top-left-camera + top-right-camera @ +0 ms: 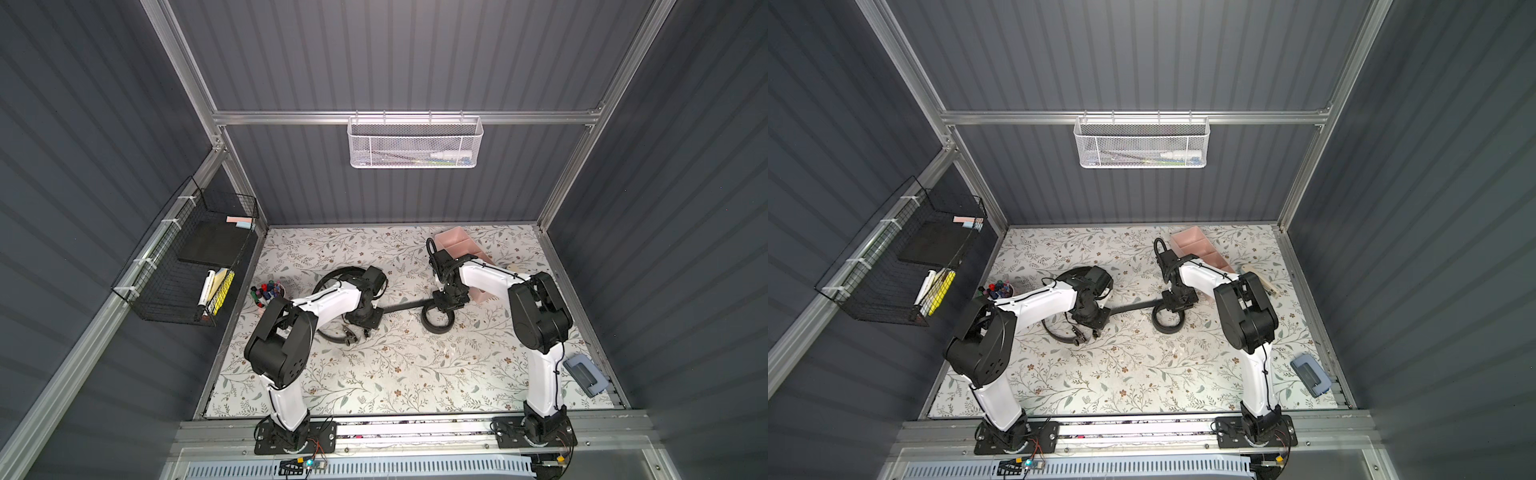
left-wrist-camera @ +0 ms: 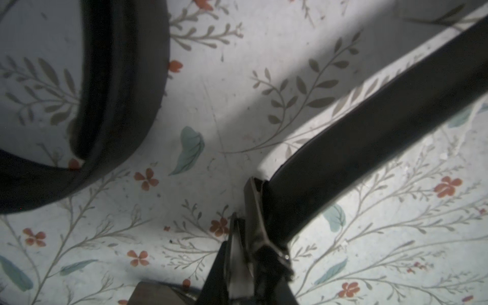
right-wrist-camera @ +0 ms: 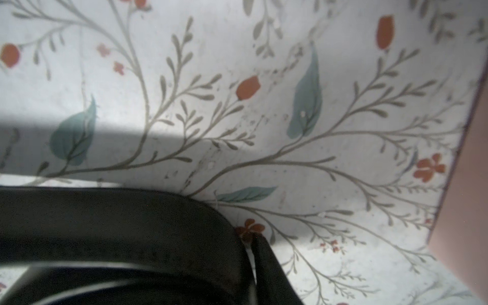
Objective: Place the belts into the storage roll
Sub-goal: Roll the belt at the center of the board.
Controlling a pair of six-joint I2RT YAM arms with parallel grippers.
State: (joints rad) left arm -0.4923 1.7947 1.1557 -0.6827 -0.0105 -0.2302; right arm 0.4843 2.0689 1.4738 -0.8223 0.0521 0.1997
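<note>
One black belt (image 1: 405, 306) stretches between my two grippers. My left gripper (image 1: 365, 322) is shut on its buckle end (image 2: 253, 211), and the strap (image 2: 369, 126) runs away from it. The belt's other end is a tight coil (image 1: 436, 329) on the mat. My right gripper (image 1: 444, 305) is part open around the coil's wall; one finger (image 3: 269, 266) is at its outer face, the other is hidden. A second belt (image 1: 328, 336) lies loosely curled around my left wrist, buckle on the mat. The pink storage roll (image 1: 455, 240) stands just behind my right arm, its wall (image 3: 464, 184) close to the gripper.
A pink cup of markers (image 1: 268, 291) stands at the mat's left edge. A blue-grey hole punch (image 1: 584, 374) lies near the right edge. A black wire basket (image 1: 187, 270) hangs on the left wall and a white mesh basket (image 1: 415, 143) on the back wall.
</note>
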